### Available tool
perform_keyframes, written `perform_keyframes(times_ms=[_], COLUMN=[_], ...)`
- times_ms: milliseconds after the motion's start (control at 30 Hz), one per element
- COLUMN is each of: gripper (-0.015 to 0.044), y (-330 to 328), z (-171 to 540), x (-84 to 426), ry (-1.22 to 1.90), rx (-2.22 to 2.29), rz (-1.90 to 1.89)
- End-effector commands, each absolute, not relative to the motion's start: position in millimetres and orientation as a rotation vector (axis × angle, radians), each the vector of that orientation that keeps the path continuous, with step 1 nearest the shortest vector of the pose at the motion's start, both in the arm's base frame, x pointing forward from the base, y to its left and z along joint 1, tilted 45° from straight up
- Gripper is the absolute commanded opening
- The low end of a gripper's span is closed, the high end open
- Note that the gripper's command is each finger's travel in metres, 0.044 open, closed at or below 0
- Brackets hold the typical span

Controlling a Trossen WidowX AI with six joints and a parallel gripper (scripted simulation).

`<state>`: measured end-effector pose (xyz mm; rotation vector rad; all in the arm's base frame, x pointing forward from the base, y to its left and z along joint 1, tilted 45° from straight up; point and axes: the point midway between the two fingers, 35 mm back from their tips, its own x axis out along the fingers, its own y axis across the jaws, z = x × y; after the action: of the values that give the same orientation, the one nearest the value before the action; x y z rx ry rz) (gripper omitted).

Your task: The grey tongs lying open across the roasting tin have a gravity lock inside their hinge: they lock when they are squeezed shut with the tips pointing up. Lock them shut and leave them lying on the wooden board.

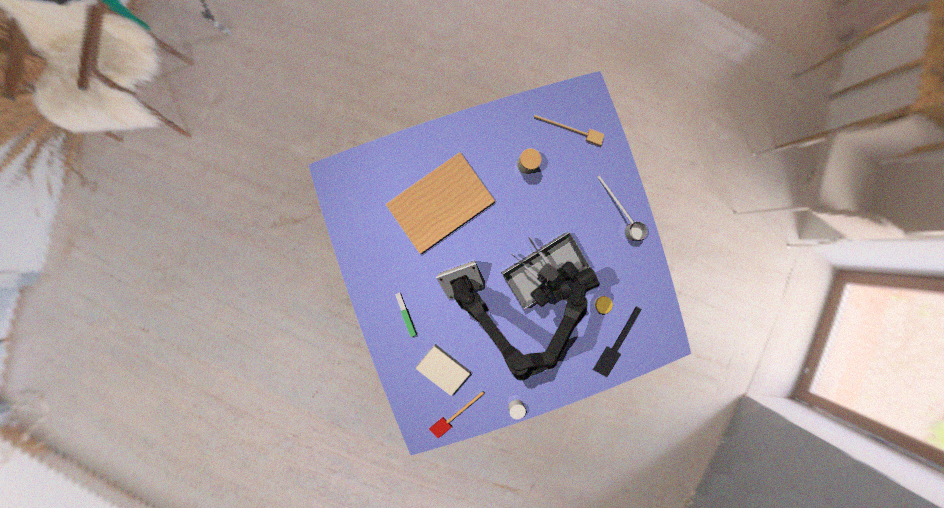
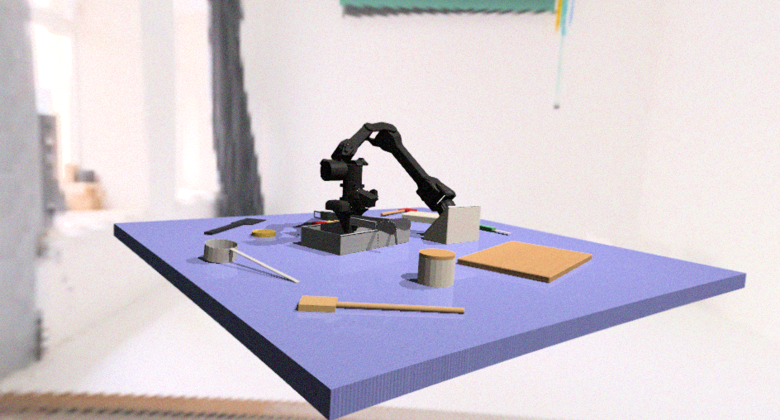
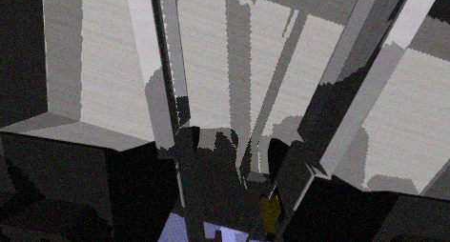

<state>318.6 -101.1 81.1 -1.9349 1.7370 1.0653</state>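
Observation:
The grey tongs [image 1: 546, 258] [image 2: 390, 228] [image 3: 150, 70] lie roughly level across the roasting tin [image 1: 513, 290] [image 2: 322, 242] [image 3: 210, 46]. In the wrist view their two arms are still apart and draw together toward the bottom; the hinge is not clear. My gripper [image 1: 545, 285] [image 2: 354, 228] [image 3: 234, 139] points down over the tin, its fingers partly closed against the outer sides of the two arms. The wooden board [image 1: 436, 204] [image 2: 524, 261] lies flat with nothing on it, beyond the arm's base.
A wood-lidded canister [image 1: 530, 159] [image 2: 435, 269] stands to the right of the board in the top view. A pan with a long handle [image 1: 635, 231] [image 2: 220, 251], a yellow lid [image 1: 603, 305] [image 2: 263, 232] and a black spatula [image 1: 607, 361] lie to the right of the tin.

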Motion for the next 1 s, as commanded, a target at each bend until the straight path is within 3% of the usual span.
perform_keyframes(times_ms=[0,833,967], gripper=[0.0181,0.0015,-0.009], y=[-101.2,-101.2,-101.2], z=[81.2,81.2,81.2], x=[318.6,318.6,318.6], ry=[1.738,1.738,1.738], rx=[-1.934,-1.934,-1.934], rz=[1.063,1.063,1.063])
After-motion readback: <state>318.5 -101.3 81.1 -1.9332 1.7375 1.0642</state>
